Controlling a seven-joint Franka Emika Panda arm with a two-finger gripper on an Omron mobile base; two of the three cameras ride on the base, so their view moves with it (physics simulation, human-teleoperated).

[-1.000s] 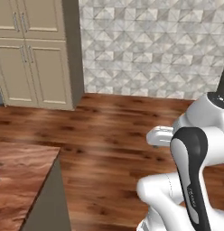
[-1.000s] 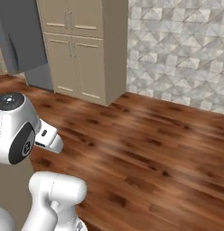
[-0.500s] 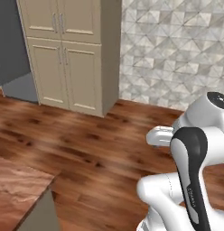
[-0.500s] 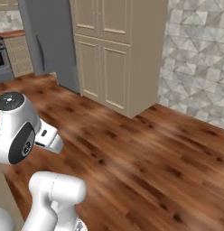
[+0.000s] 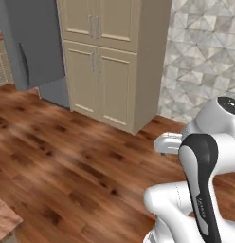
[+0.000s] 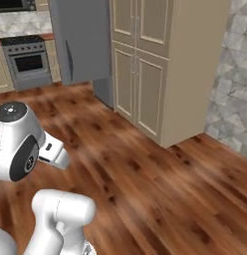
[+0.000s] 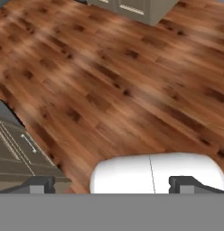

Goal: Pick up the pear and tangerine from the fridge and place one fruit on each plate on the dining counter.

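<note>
Transit step, I'd say: fridge [image 5: 36, 47] ahead beside beige cupboards [image 5: 110, 61], no fruit seen yet. Gripper [image 7: 111, 182] jaws wide apart, empty. Next: drive up, reach inside.

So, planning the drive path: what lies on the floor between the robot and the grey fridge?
Bare wood floor, as the right base view shows. The fridge stands beside tall beige cupboards, with an oven on its other side.

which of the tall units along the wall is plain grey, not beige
The fridge, standing left of the beige wooden cupboard. It is flat grey with one dark vertical handle, while the cupboard has panelled doors with small metal handles.
</note>
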